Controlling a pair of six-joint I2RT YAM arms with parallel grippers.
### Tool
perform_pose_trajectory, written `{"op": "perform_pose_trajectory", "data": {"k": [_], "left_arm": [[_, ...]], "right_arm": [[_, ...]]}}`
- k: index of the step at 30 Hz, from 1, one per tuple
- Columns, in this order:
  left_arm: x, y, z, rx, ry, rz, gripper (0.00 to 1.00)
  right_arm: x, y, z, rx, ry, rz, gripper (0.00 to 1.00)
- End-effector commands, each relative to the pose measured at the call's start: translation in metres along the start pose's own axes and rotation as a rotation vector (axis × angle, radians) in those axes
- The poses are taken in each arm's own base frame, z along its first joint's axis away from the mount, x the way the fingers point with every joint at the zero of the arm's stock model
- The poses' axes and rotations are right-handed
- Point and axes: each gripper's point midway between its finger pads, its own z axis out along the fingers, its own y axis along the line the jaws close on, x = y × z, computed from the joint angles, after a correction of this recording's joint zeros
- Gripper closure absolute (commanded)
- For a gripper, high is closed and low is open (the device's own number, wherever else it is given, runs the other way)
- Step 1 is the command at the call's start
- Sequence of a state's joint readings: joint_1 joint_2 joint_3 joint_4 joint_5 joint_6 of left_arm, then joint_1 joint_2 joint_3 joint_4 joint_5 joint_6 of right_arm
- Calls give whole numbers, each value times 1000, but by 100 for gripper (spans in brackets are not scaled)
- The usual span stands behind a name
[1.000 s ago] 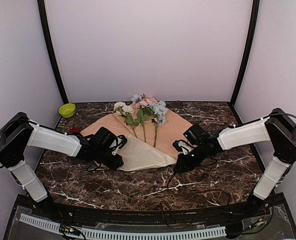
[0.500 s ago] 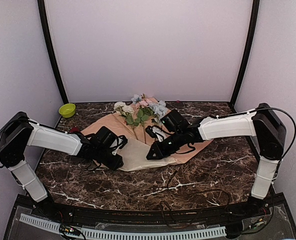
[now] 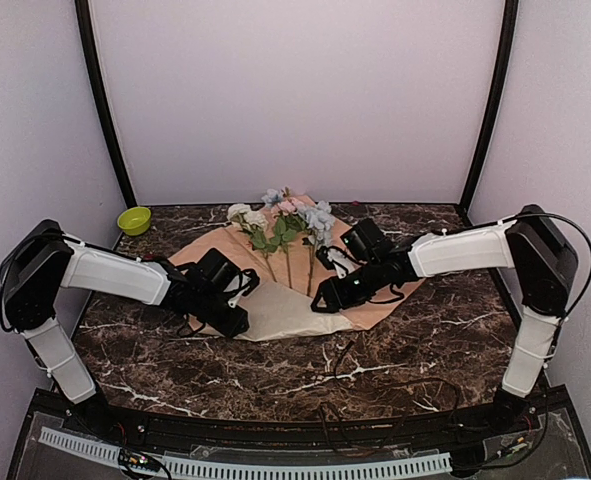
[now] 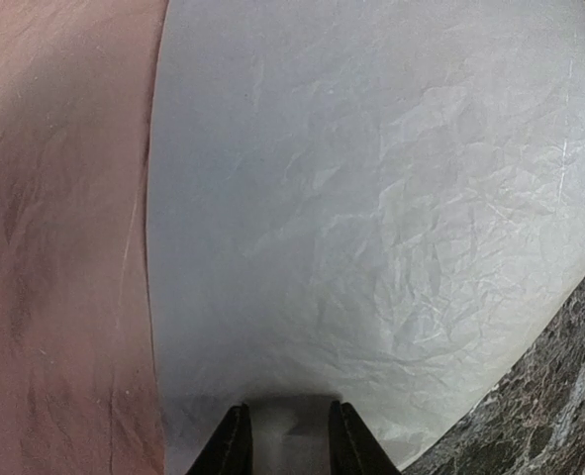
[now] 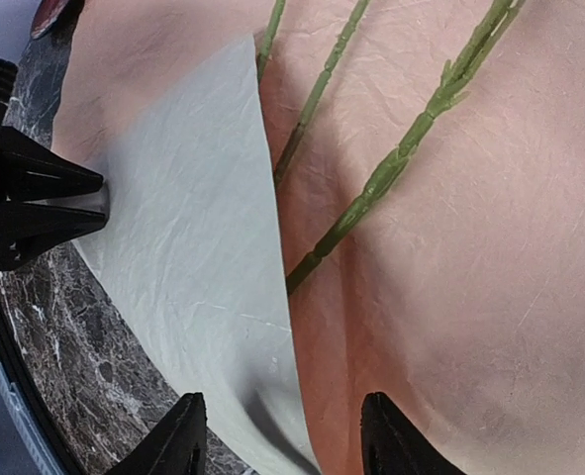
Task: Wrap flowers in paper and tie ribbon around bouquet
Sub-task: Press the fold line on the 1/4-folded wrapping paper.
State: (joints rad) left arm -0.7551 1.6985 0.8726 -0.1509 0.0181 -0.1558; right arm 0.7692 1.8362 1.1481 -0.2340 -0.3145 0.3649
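top: flowers (image 3: 287, 225) lie on paper (image 3: 285, 310) spread on table (image 3: 275, 370), heads toward far wall | left wrist: mostly paper shows, left tool (image 4: 287, 445) resting part open on edge of beige folded flap | right wrist: right tool (image 5: 287, 435) fingers apart over peach face, nothing between; only the flowers' green stems show

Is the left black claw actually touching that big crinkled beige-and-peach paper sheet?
Touching. The left wrist view shows the left gripper resting part open on the beige flap of the paper.

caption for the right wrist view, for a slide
Open right gripper over the paper, green flower stems lying on its peach face.
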Motion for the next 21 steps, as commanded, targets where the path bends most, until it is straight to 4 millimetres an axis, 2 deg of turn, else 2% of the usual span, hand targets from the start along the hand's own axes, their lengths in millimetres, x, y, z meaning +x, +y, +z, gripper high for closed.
{"op": "perform_pose_trajectory", "data": {"k": [1, 3, 6, 8, 10, 15, 21], "left_arm": [[23, 5, 4, -9, 88, 13, 72], [23, 6, 5, -16, 88, 16, 72], [21, 6, 4, -16, 86, 18, 72], [16, 6, 2, -19, 73, 22, 72], [5, 4, -5, -17, 33, 31, 69], [-20, -3, -20, 9, -49, 66, 58], [-25, -13, -23, 36, -61, 112, 57]], "right_arm": [[11, -11, 10, 24, 34, -33, 46], [14, -9, 11, 2, 46, -40, 49], [15, 8, 11, -98, 44, -39, 76], [18, 12, 8, -144, 39, -16, 91], [23, 7, 7, -154, 37, 23, 100], [35, -5, 7, -167, 24, 110, 100], [41, -5, 8, -201, -3, 169, 100]]}}
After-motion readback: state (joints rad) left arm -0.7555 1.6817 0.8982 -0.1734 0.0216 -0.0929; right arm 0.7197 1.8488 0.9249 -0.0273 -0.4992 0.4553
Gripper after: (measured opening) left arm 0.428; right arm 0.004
